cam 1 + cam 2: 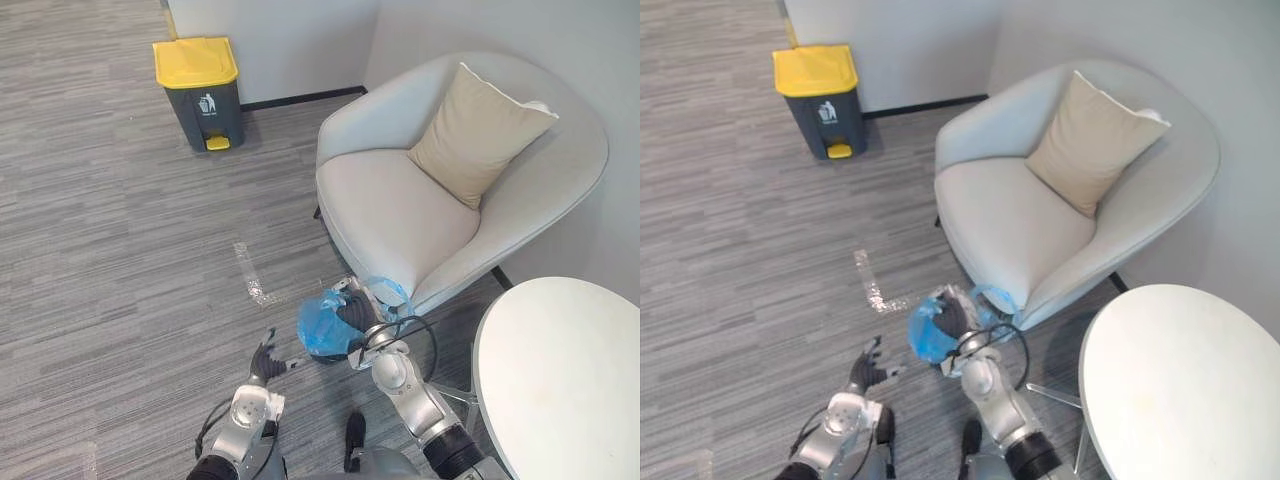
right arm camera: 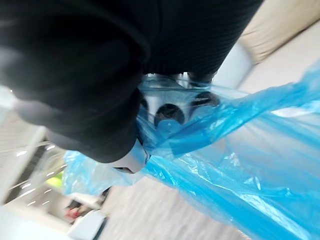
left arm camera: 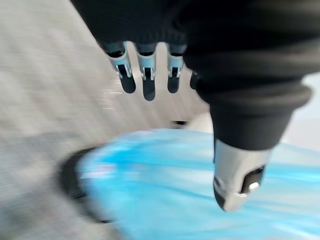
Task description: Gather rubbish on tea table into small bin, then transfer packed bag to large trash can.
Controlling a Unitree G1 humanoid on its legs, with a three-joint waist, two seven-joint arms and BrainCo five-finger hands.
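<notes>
A blue plastic bag [image 1: 318, 330] sits in a small dark bin [image 3: 70, 176] on the carpet, just in front of the armchair. My right hand [image 1: 357, 312] is at the bag's top; in the right wrist view its fingers [image 2: 170, 114] are curled into bunched blue plastic [image 2: 240, 165]. My left hand [image 1: 266, 362] hovers just left of the bag with fingers [image 3: 145, 82] straight, holding nothing. The large grey trash can [image 1: 198, 90] with a yellow lid, which is closed, stands far off by the back wall. The white round tea table [image 1: 560, 380] is at the lower right.
A pale armchair [image 1: 400, 210] with a beige cushion [image 1: 478, 130] stands right behind the bag. Clear tape marks [image 1: 252, 277] lie on the carpet. Open grey carpet stretches from the bag to the trash can.
</notes>
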